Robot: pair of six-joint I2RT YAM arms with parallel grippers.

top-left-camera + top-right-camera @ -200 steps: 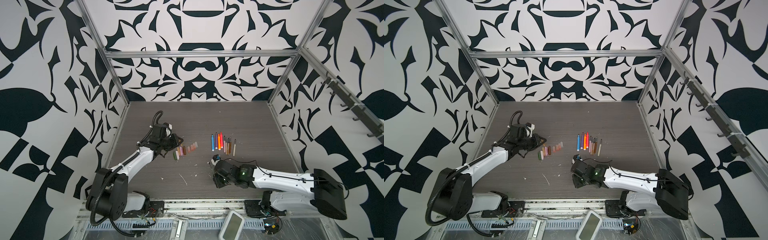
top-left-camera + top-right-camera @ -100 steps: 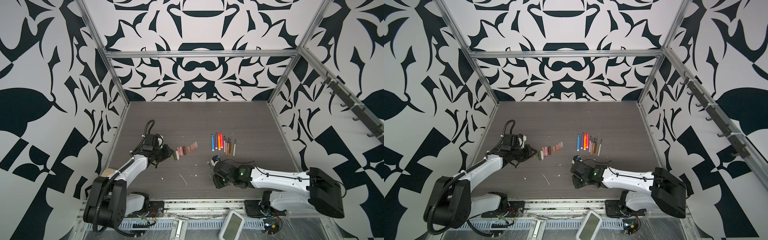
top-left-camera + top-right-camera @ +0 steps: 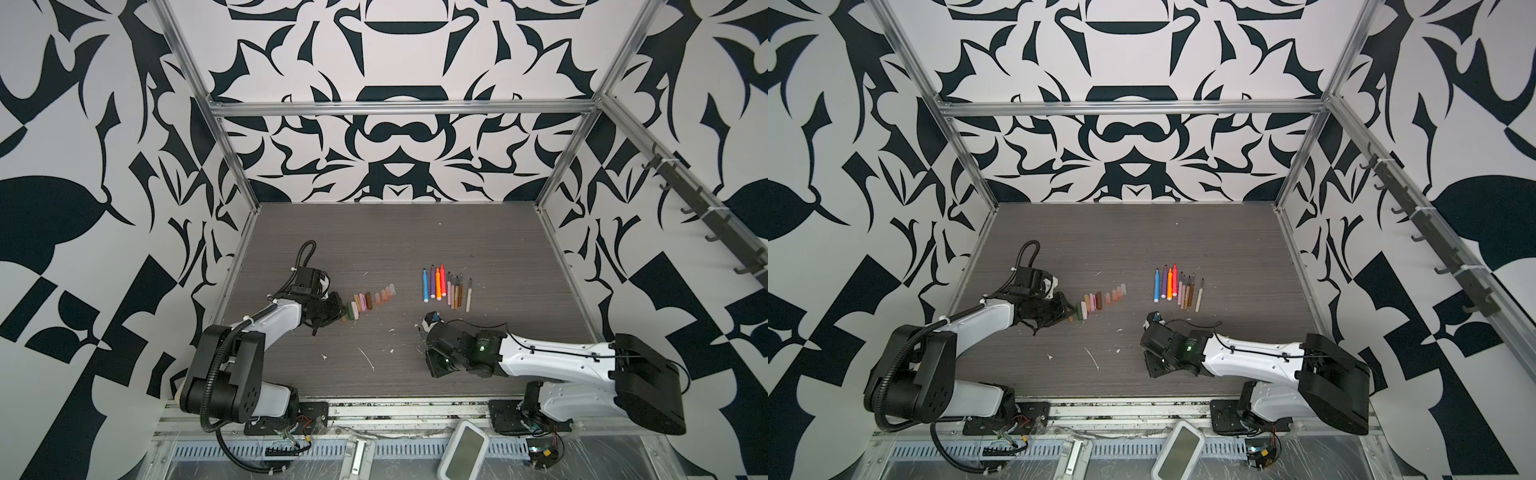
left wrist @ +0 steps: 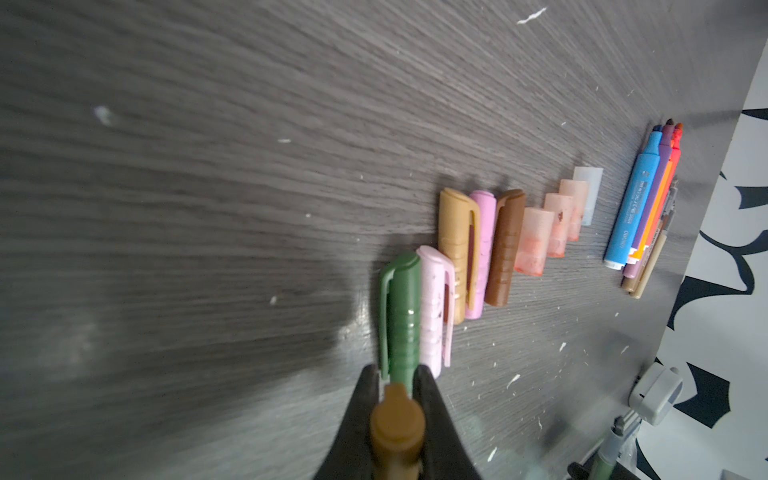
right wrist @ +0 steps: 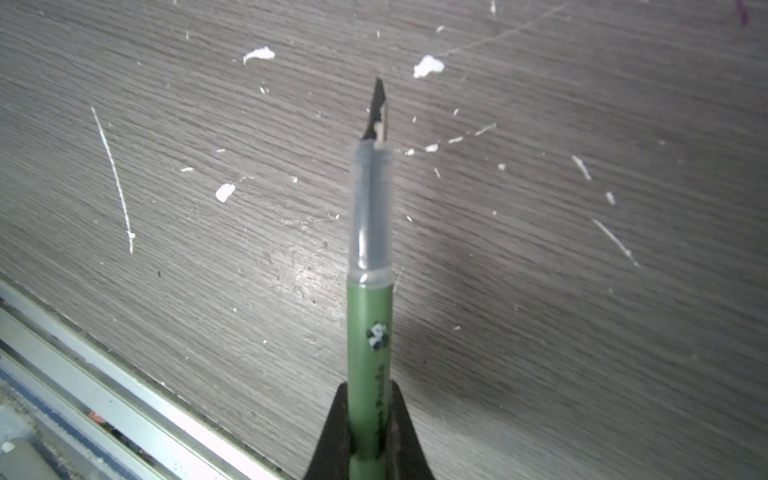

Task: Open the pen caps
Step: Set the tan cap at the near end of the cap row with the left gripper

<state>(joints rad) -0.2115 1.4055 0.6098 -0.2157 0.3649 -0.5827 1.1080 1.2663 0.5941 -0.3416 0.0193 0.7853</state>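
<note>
**Two-arm station, both grippers loaded.** Landmark: the row of uncapped markers (image 3: 446, 289) lying on the grey table (image 3: 415, 232).

(a) Left gripper (image 4: 397, 399): jaws clenched on an ochre cap (image 4: 397, 428). It is gripped from both sides, with no visible gap between the fingers (image 4: 361, 415) and the plastic. The held cap's free end comes up to the near end of a green cap (image 4: 401, 307). Whether the two touch cannot be told.

(b) The pen caps (image 3: 370, 300) lie flat in a slanting row on the left-arm side of the markers, near them but apart, in both top views. The order is green, pale pink, tan, pink and brown, then three translucent pinkish ones, with a clear one closest to the markers. Neighbours lie side by side.

(c) Right gripper (image 5: 370, 399): jaws clamped around the barrel of a green pen (image 5: 370, 332). The pen is uncapped, its black nib (image 5: 379, 104) exposed beyond a clear grip section. It is held over table strewn with white scraps (image 5: 428, 66), near the markers on their front-rail side.
</note>
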